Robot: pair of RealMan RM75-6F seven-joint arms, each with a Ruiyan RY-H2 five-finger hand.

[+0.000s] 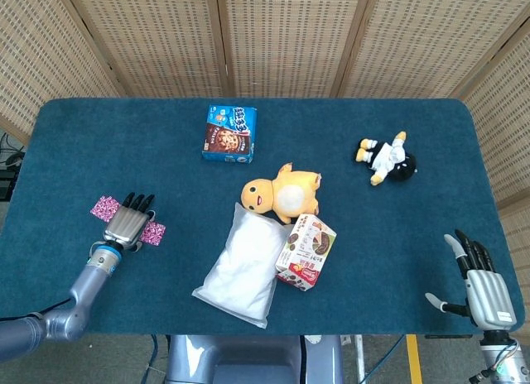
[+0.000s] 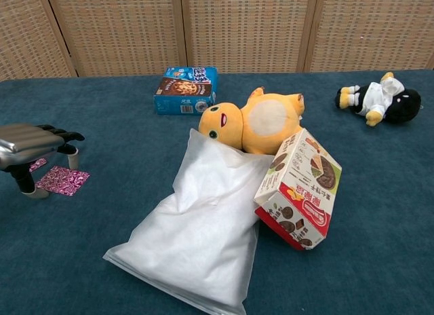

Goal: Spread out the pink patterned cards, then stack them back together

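Two pink patterned cards lie flat on the blue cloth at the left. One card [image 1: 105, 207] [image 2: 37, 165] sits to the far left, the other card [image 1: 153, 232] [image 2: 63, 180] to its right. My left hand [image 1: 127, 222] [image 2: 30, 142] hovers palm down over the gap between them, fingers partly curled, with fingertips [image 2: 71, 159] reaching down to the cloth beside the right card. It holds nothing. My right hand [image 1: 483, 285] hovers open and empty at the table's near right corner, seen only in the head view.
A white pillow bag [image 1: 243, 266] lies mid-table with a snack box [image 1: 306, 252] leaning on it and a yellow plush [image 1: 281, 190] at its top. A blue cookie box [image 1: 229, 133] sits further back. A black-and-white plush [image 1: 387, 159] lies at the right.
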